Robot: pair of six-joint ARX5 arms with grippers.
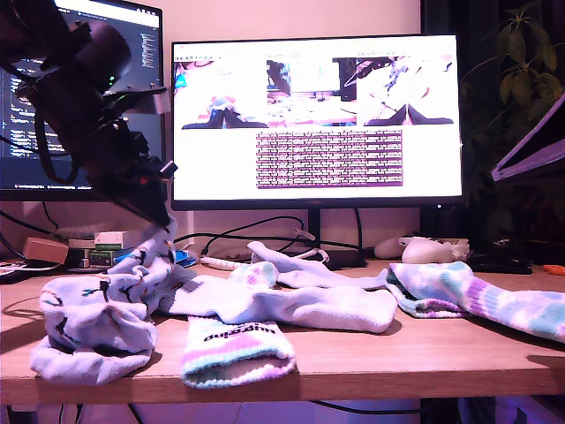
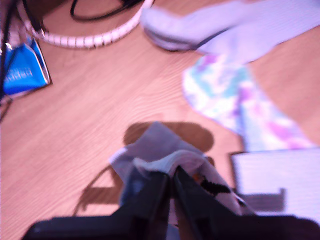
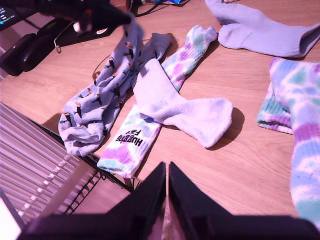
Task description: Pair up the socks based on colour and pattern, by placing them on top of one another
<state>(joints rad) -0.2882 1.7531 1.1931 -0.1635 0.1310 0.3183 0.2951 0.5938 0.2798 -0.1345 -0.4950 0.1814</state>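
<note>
While my first gripper pinches blue sock, desk edge near

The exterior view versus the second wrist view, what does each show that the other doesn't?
Only the exterior view shows the plant. Only the second wrist view shows my second pincer, closed and holding nothing, and a black wire rack. Both show the patterned blue sock lifted by my first pincer, and the lettered tie-dye sock under a white one.
</note>
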